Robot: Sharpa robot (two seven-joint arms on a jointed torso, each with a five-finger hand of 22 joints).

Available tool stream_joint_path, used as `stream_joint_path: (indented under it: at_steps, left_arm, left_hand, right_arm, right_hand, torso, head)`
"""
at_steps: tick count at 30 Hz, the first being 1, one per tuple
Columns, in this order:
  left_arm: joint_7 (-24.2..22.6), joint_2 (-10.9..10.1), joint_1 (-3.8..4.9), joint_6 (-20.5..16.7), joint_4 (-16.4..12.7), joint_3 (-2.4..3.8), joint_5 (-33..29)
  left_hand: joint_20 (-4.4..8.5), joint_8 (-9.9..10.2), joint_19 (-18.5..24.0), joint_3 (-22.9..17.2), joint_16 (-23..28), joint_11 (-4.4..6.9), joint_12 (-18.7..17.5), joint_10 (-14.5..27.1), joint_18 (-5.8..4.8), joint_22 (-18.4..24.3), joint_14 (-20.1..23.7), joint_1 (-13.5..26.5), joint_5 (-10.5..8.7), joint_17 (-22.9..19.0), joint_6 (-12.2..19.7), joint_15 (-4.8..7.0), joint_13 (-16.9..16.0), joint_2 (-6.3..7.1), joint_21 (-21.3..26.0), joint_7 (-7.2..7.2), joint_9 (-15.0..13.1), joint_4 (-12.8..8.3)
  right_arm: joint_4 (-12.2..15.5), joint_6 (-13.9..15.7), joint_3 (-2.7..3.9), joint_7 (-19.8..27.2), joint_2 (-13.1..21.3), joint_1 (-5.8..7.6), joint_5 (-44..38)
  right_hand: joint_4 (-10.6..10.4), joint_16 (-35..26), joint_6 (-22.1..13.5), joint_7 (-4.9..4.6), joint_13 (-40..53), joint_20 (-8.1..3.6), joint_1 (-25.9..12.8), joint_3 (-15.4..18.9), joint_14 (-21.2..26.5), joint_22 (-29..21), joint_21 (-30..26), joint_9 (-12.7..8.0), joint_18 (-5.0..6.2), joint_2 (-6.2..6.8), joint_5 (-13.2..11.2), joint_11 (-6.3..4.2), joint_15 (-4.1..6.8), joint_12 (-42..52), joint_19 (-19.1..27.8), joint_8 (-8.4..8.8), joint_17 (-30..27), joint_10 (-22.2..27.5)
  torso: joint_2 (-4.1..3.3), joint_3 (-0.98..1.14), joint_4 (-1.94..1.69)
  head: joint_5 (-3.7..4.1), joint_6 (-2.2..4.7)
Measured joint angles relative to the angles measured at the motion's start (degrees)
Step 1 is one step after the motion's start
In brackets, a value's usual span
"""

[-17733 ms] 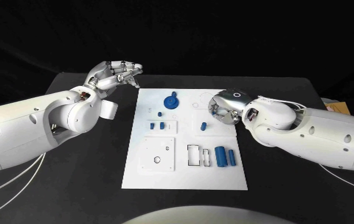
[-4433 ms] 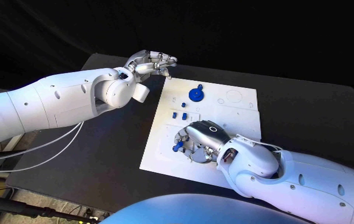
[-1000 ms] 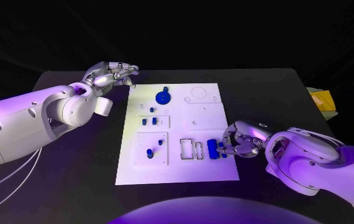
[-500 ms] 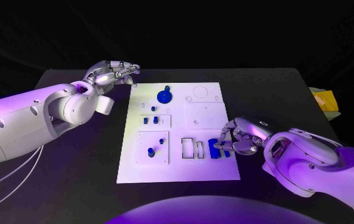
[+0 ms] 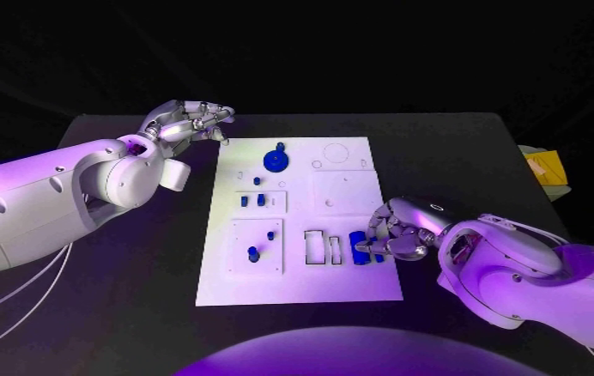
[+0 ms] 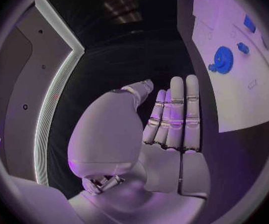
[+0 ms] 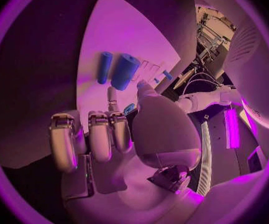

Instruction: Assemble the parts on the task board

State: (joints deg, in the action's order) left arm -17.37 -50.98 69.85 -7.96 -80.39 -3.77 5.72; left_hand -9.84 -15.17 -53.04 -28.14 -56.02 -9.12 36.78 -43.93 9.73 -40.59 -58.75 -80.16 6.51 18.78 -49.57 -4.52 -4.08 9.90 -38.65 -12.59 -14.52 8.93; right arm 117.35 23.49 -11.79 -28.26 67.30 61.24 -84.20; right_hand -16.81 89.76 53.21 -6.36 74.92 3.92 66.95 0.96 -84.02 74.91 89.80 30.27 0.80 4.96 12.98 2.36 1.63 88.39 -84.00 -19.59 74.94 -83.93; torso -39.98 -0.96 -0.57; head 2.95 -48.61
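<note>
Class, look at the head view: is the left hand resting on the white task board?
No. The left hand hangs over the black table beyond the task board, touching none of it.

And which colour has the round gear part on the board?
Blue; the gear shows best in the left wrist view.

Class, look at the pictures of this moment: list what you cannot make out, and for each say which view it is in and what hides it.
1. Head view: whether the right hand touches the blue cylinders; its fingers cover their middles.
2. Right wrist view: the small blue piece between the fingers, mostly hidden by the thumb.
3. Left wrist view: the task board is cut off by the circle's rim.
4. Head view: the small blue pegs are too small to tell their shape.
</note>
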Motion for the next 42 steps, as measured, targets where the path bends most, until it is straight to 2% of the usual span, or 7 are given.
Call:
stream_joint_path:
  at_steps: [8, 18, 24, 29, 34, 39, 42]
  left_arm:
    - [0.0, 0.0, 0.00, 0.0, 0.0, 0.00, 0.0]
    - [0.1, 0.0, 0.00, 0.0, 0.0, -0.01, 0.0]
    - [0.1, 0.0, 0.00, 0.0, 0.0, -0.01, 0.0]
    - [0.1, -0.1, 0.00, 0.0, 0.0, -0.01, 0.0]
    - [0.2, -0.1, 0.00, 0.1, 0.0, -0.01, 0.0]
    - [0.2, -0.1, -0.01, 0.2, -0.1, -0.02, 0.0]
    - [0.3, -0.1, -0.02, 0.2, -0.1, -0.04, 0.0]
  left_hand:
    - [0.00, 0.0, 0.0, 0.0, 0.0, 0.00, 0.0, 0.0, 0.00, 0.0, 0.0, 0.0, 0.00, 0.0, 0.0, 0.00, 0.0, 0.00, 0.0, 0.00, 0.0, 0.0]
    - [0.00, 0.0, 0.0, 0.0, 0.0, 0.00, 0.0, 0.0, 0.00, 0.0, 0.0, 0.0, 0.00, 0.0, 0.0, 0.00, 0.0, 0.00, 0.0, 0.00, 0.0, 0.0]
    - [0.00, 0.0, 0.0, 0.0, 0.0, 0.00, 0.0, 0.0, 0.00, 0.0, 0.0, 0.0, 0.00, 0.0, 0.0, 0.00, 0.0, 0.00, 0.0, 0.00, 0.0, 0.0]
    - [0.00, 0.0, 0.0, 0.0, 0.0, 0.00, 0.0, 0.0, 0.00, 0.0, 0.0, 0.0, 0.00, 0.0, 0.0, 0.00, 0.0, 0.00, 0.0, 0.00, 0.0, 0.0]
    - [0.00, 0.0, 0.0, 0.0, 0.0, 0.21, 0.0, 0.2, 0.00, 0.1, 0.0, 0.0, 0.00, 0.0, 0.0, 0.00, 0.0, 0.00, 0.4, 0.00, 0.0, 0.0]
    - [0.01, 0.0, 0.0, 0.0, 0.0, 0.21, 0.0, 0.2, 0.00, 0.1, 0.0, 0.0, 0.00, 0.0, 0.0, 0.00, 0.0, 0.00, 0.4, 0.00, 0.0, 0.0]
    - [0.00, 0.0, 0.0, 0.0, 0.0, 0.21, 0.0, 0.2, 0.00, 0.1, 0.0, 0.0, 0.00, 0.0, 0.0, 0.00, 0.0, 0.00, 0.4, 0.00, 0.0, 0.0]
  right_arm:
    - [-0.5, -2.1, -0.02, -0.7, -0.9, -0.66, 0.0]
    - [-1.0, -2.5, -0.02, -1.1, -2.3, -1.14, -0.2]
    - [-2.0, -2.6, 0.07, -1.2, -2.8, -1.30, -0.4]
    - [-2.4, -1.9, 0.24, -1.2, -3.4, -1.42, -0.7]
    - [-2.6, -0.8, 0.31, -1.2, -4.0, -1.48, -1.2]
    - [-2.7, 0.2, 0.29, -1.7, -4.4, -1.59, -1.2]
    - [-2.6, 0.9, 0.22, -1.9, -4.4, -1.69, -0.9]
  right_hand:
    - [0.0, 0.0, 0.4, -0.03, 0.0, 0.00, -0.2, 0.3, 0.0, 0.0, 0.0, -0.1, 0.00, -0.22, -0.2, 0.00, 0.00, 0.0, 0.0, 0.00, 0.0, 0.0]
    - [0.2, 0.0, 0.4, -0.03, 0.0, 0.00, -0.2, 0.5, 0.0, 0.0, 0.0, -0.2, 0.00, -0.22, -0.2, 0.00, 0.00, 0.0, 0.0, 0.00, 0.0, 0.0]
    - [0.2, 0.0, 0.9, 0.07, 0.0, 0.00, 1.9, 0.5, 0.0, 0.0, 0.0, -0.5, 0.01, -2.31, 0.4, -0.13, 0.00, 0.0, 0.0, 0.20, 0.0, -0.1]
    - [0.4, 0.0, 1.5, 0.21, 0.0, 0.00, 5.8, 0.0, 0.0, 0.0, 0.0, -1.5, 0.01, -2.94, 0.9, -0.34, 0.02, 0.0, 0.0, 0.68, 0.0, -0.1]
    - [0.0, 0.0, 1.8, 0.34, 0.0, -0.01, 10.2, -2.5, 0.0, 0.0, 0.0, -2.6, 0.01, -2.56, -0.2, -0.54, 0.44, 0.0, 0.0, 1.47, 0.0, -0.1]
    - [-1.0, 0.0, 2.1, 0.00, 0.0, -0.01, 11.4, -3.5, 0.0, 0.0, 0.0, -2.8, 0.01, -1.45, -0.2, -0.83, 0.44, 0.0, 0.0, 1.55, 0.0, 0.0]
    - [-1.6, 0.0, 2.2, -0.13, 0.0, -0.01, 11.7, -4.1, 0.1, 0.0, 0.0, -2.9, 0.00, -1.18, 0.7, -0.85, 0.73, 0.0, 0.0, 1.21, 0.0, 0.0]
  torso:
    - [0.01, 0.01, -0.02]
    - [0.01, 0.00, -0.01]
    - [0.01, -0.03, -0.04]
    - [0.01, -0.04, -0.05]
    - [0.00, -0.03, -0.03]
    - [0.02, -0.02, -0.02]
    - [0.05, -0.02, 0.01]
  head:
    - [-0.14, -0.03]
    - [-0.42, -0.07]
    - [-0.47, -0.07]
    - [-0.52, -0.04]
    - [-0.52, 0.06]
    - [-0.54, 0.24]
    - [-0.57, 0.32]
